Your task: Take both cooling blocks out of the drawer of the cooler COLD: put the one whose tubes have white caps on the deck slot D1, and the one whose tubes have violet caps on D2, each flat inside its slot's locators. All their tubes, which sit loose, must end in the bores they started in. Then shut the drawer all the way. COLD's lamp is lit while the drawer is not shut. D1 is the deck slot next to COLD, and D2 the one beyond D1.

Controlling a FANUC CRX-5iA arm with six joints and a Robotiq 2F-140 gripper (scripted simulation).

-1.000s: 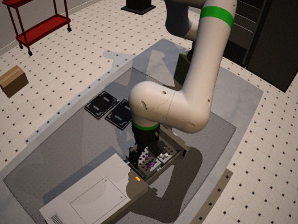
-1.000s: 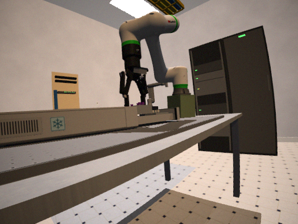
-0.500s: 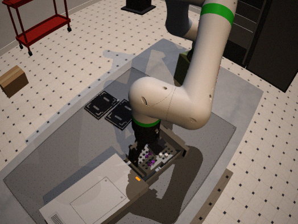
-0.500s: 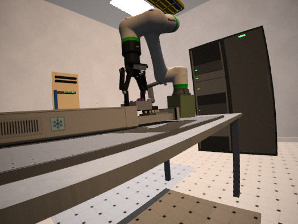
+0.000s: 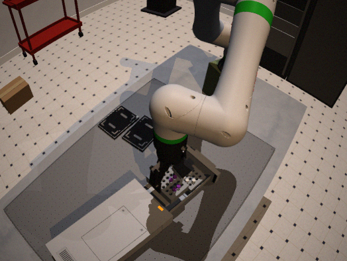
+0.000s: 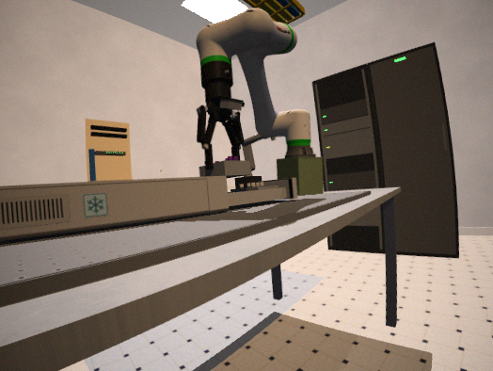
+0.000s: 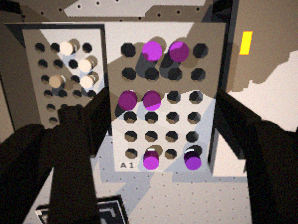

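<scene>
1. Carrying is the step in hand, I judge: the claw (image 5: 170, 177) (image 6: 225, 165) (image 7: 161, 102) is partly open and closed firmly on the violet-capped block (image 5: 167, 175) (image 6: 235, 169) (image 7: 140, 126), which hangs above the open drawer (image 5: 216, 172) (image 6: 294, 187) (image 7: 12, 87)
2. The relation that matters: in the top view D2 (image 5: 112, 120), which I take as the outer plate, lies to the upper left of the claw, beyond D1 (image 5: 135, 135); so the block should travel over D1, kept level for the loose tubes
3. In the wrist view the block's long axis runs up and down the frame, and the fingers stand at its left and right sides. The white-capped block (image 5: 195, 185) (image 6: 249, 180) (image 7: 35, 72) is in the drawer, at the upper left there
4. The lamp (image 5: 160, 208) (image 7: 246, 43) glows on the cooler (image 5: 69, 228) (image 6: 165, 198) (image 7: 265, 30)
5. Hard to see: the arm (image 5: 198, 116) (image 6: 245, 33) covers the right part of D1 from the top, and the wrist view cuts off a slot plate (image 7: 112, 205) at the lower left, whose name I cannot tell
</scene>
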